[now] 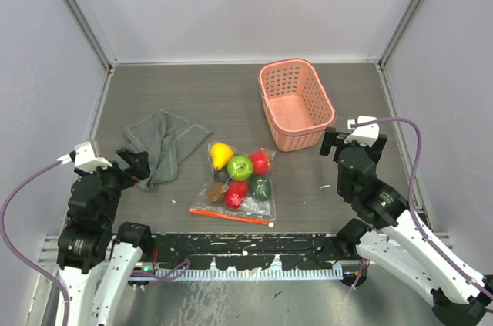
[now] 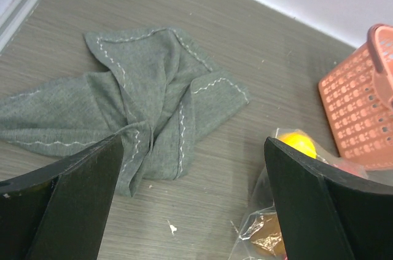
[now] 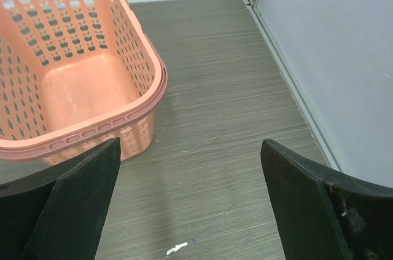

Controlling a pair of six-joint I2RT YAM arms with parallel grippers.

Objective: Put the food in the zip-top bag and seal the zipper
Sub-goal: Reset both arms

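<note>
The clear zip-top bag [image 1: 237, 181] lies flat at the table's middle front with several toy foods inside: a yellow one [image 1: 221, 155], a green one [image 1: 240, 166], red ones and a brown one. Its red-orange zipper [image 1: 231, 216] runs along the near edge, with the white slider tab [image 1: 270, 223] at its right end. My left gripper [image 1: 132, 166] is open and empty, left of the bag, over the cloth's edge. In the left wrist view the bag's corner [image 2: 264, 229] and yellow food [image 2: 296, 144] show beside the right finger. My right gripper [image 1: 333, 145] is open and empty, right of the basket.
A grey cloth [image 1: 162, 143] lies crumpled at the left; it shows in the left wrist view [image 2: 141, 100]. An empty pink plastic basket [image 1: 295, 102] stands at the back right and shows in the right wrist view [image 3: 73, 69]. Walls enclose the table on three sides.
</note>
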